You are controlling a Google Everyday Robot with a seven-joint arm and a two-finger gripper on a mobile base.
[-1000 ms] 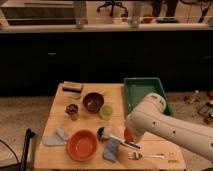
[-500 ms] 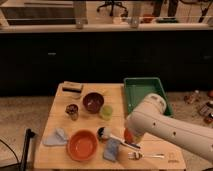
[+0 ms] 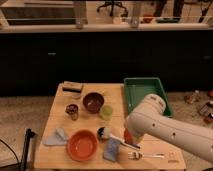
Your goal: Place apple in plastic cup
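We see only a sliver of the apple (image 3: pixel 128 136), a red-orange patch at the lower left edge of the white arm (image 3: pixel 165 127), seen against the wooden table (image 3: pixel 60 107) right of centre. The plastic cup (image 3: pixel 106 112) stands apart from it, up and to the left, pale yellow-green and upright, just beside the dark maroon bowl (image 3: pixel 93 101). The gripper (image 3: pixel 131 135) seems to sit down by the apple, hidden behind the arm's bulk, so we cannot tell how it stands or whether it has hold of anything. Just left of the apple lies a brush with a dark head (image 3: pixel 104 132), and below that a blue cloth (image 3: pixel 111 149) and a fork (image 3: pixel 145 156). The large orange bowl (image 3: pixel 82 145) sits at the front left, with a grey cloth (image 3: pixel 56 137) beside it. A small dark patterned cup (image 3: pixel 72 110) stands left of the maroon bowl, and a dark block (image 3: pixel 73 87) lies at the far left corner. A green tray (image 3: pixel 146 92) rests at the table's far right
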